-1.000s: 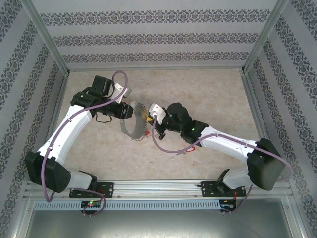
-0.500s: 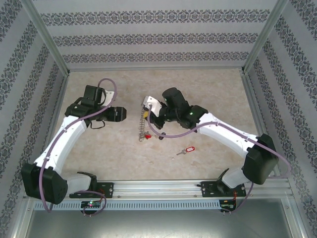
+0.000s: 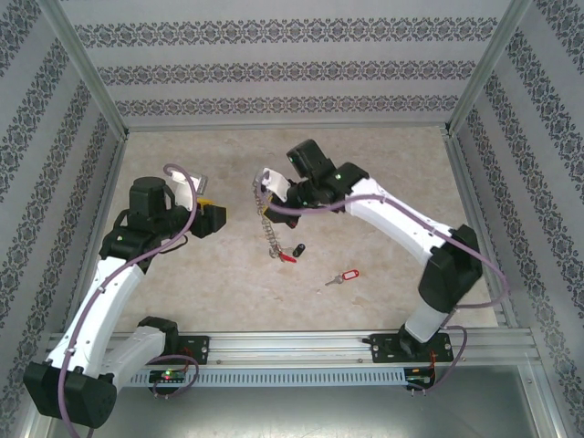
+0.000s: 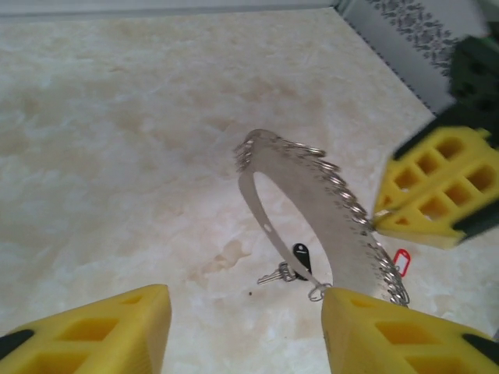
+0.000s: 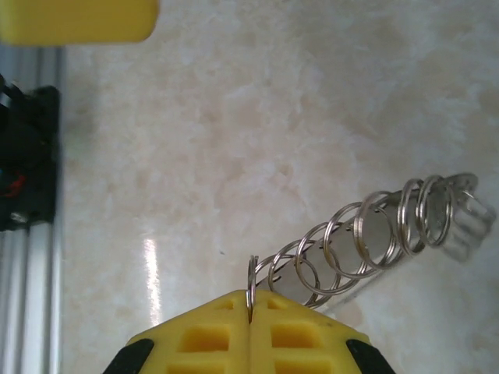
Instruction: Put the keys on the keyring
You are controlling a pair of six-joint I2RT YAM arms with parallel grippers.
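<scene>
While my right pincer (image 5: 251, 309) clamps the spiky grey metal keyring (image 3: 269, 228), the loose red-tagged key (image 3: 345, 276) lies beyond it from my open left pincer (image 3: 219, 219).

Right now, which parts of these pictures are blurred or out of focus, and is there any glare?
Left wrist view: the keyring is fairly sharp, but the right gripper at the frame's right edge is blurred. Right wrist view: a bright glare streak lies on the table, and the keyring's far end is smeared. Top external view: evenly lit and sharp.

r gripper (image 4: 383, 216) pinches keyring (image 4: 343, 243) rim, black key (image 4: 302, 254) beneath; l gripper (image 4: 245, 327) spread wide.
</scene>
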